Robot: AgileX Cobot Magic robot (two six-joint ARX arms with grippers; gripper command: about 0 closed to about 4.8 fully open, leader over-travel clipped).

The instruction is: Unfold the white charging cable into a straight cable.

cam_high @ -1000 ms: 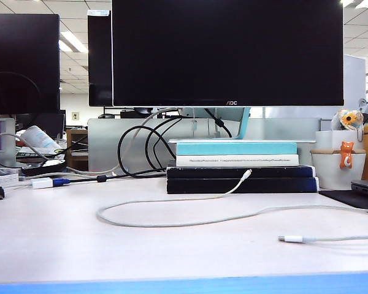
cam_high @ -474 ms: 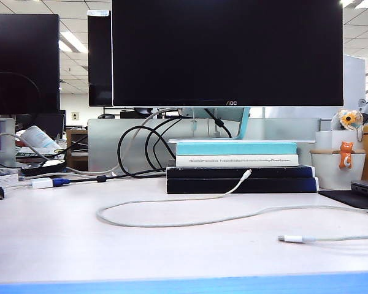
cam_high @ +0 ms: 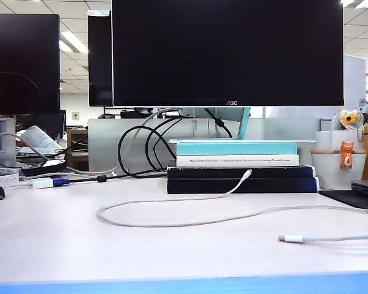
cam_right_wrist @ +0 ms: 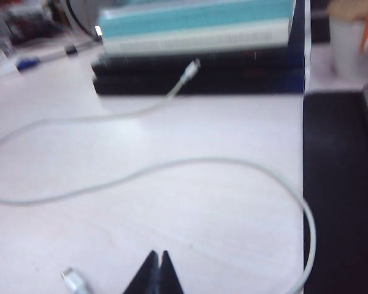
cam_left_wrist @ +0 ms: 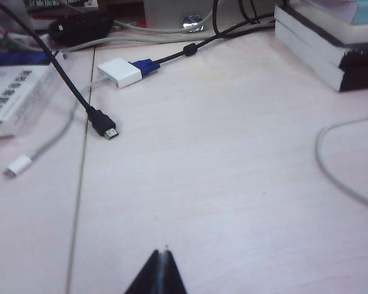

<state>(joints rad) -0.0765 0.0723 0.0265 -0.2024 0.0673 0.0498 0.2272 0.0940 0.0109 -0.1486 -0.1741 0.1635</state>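
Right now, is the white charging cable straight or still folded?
Still folded: the white charging cable doubles back in a loop on the desk, one plug against the books, the other nearer the desk's front.

The monitor [cam_high: 227,52] bears "AOC" on its lower bezel.

Low frontal exterior; downward wrist views.

place: office | signs: dark monitors [cam_high: 227,52], stacked books [cam_high: 240,165] on desk [cam_high: 49,239], ceiling light panels [cam_high: 73,41]
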